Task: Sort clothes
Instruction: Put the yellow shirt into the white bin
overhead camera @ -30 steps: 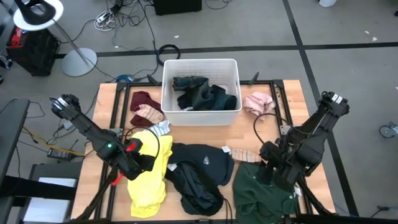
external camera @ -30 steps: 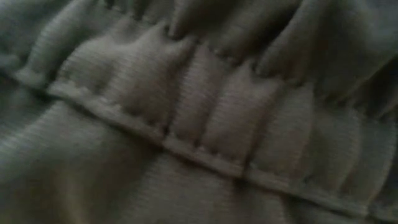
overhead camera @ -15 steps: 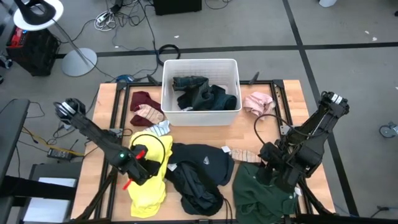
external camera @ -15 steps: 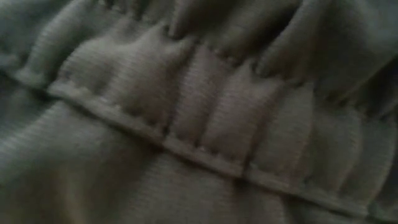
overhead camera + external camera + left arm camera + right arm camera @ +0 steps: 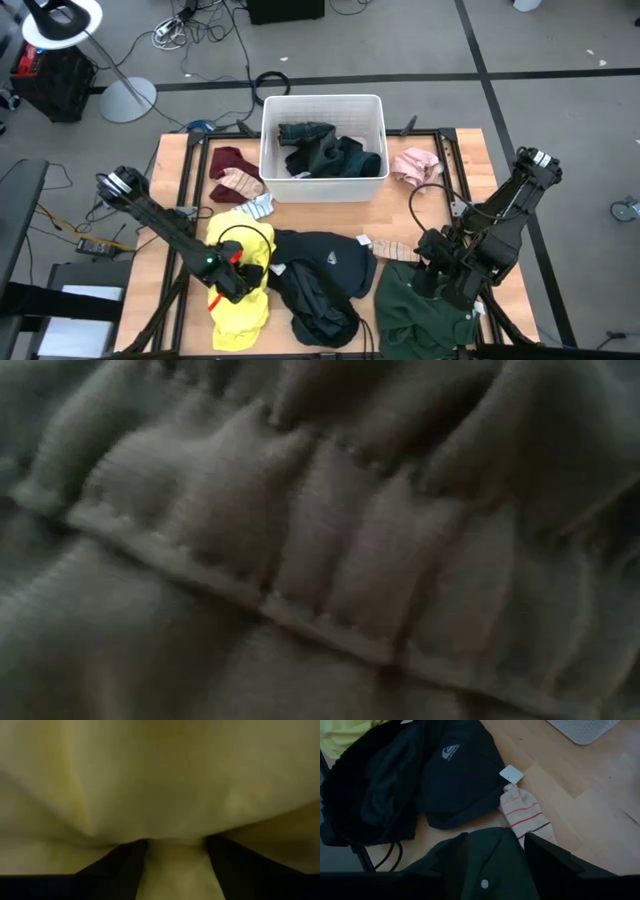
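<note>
The yellow shirt (image 5: 243,305) lies crumpled near the table's front left. My left gripper (image 5: 238,272) points down into it, open, and yellow cloth (image 5: 165,780) fills its wrist view. Beside it lie a black top (image 5: 322,272) and a dark green top (image 5: 420,312). My right gripper (image 5: 495,851) hangs open above the dark green top (image 5: 485,865), touching nothing. A striped sock (image 5: 525,815) lies just ahead of it on the wood. A gathered seam of dark cloth (image 5: 320,610) covers the low view. My left gripper comes at the yellow shirt from above, pointing down. Its open fingertips (image 5: 131,851) stand in the cloth, and a strip of yellow cloth (image 5: 175,857) lies between them. The shirt rests on the table. Which part of the shirt this is, I cannot tell.
A white bin (image 5: 270,150) with dark clothes stands at the far middle. A maroon piece (image 5: 228,160) and a striped pink one (image 5: 240,183) lie to its left, a pink piece (image 5: 415,165) to its right. Bare wood (image 5: 590,820) shows beyond the sock.
My left gripper has come down and a little toward the table's near edge, onto the yellow shirt. My right gripper has kept its place above the dark green top.
</note>
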Controlling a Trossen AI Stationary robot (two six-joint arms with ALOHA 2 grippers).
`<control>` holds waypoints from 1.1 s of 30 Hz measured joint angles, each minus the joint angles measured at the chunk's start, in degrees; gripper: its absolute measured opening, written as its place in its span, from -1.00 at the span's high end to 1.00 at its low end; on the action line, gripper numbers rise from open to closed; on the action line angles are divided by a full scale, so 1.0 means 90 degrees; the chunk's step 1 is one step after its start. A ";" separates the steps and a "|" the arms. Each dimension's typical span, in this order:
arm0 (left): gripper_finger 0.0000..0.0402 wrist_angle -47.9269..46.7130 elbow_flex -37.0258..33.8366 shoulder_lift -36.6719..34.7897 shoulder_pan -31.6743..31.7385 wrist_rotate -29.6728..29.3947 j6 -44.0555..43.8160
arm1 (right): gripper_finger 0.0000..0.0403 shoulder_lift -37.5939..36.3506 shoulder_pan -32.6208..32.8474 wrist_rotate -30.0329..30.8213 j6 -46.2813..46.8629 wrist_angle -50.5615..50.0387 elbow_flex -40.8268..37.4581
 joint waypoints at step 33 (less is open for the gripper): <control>0.99 -0.5768 0.5819 -0.0265 0.0075 -0.2053 0.2105 | 0.16 0.0000 -0.0058 0.0500 -0.0180 -0.0140 -0.0001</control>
